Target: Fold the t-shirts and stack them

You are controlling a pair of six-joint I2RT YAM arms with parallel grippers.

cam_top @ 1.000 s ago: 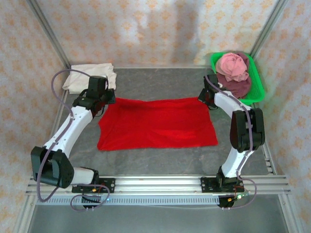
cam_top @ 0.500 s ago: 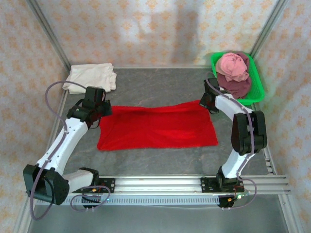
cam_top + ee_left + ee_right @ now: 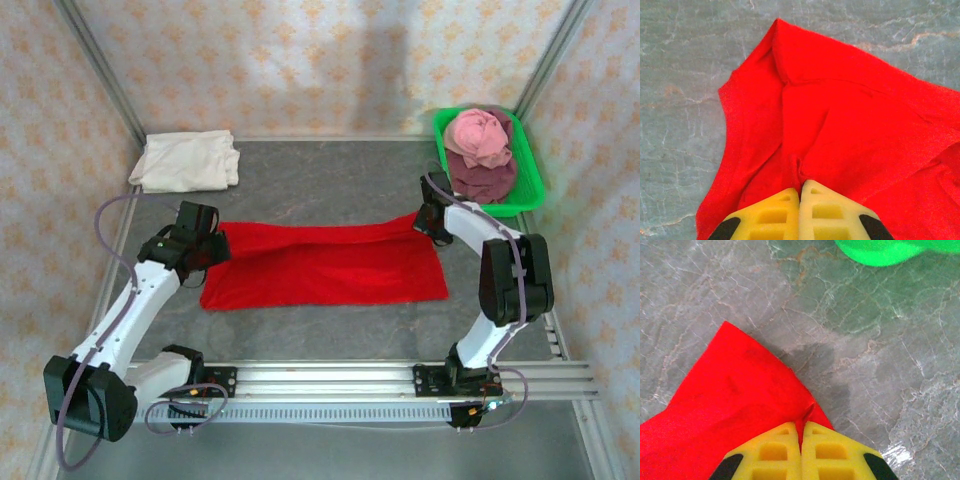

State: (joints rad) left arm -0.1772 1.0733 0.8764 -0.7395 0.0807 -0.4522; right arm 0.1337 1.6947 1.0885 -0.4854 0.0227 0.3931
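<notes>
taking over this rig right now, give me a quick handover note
Grips: left pincer shut on the far-left corner of the red t-shirt; right pincer shut on its far-right corner.
Where: cream t-shirt lies folded at far left; pink t-shirt sits bunched on the maroon t-shirt in the green tray, far right.
Done: cream one looks folded.
Left: finish the red fold, stack it on the cream one, then fold and stack the two from the tray.

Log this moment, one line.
left gripper: shut on red t-shirt | right gripper: shut on red t-shirt | far edge lifted | cream t-shirt: folded, far-left
</notes>
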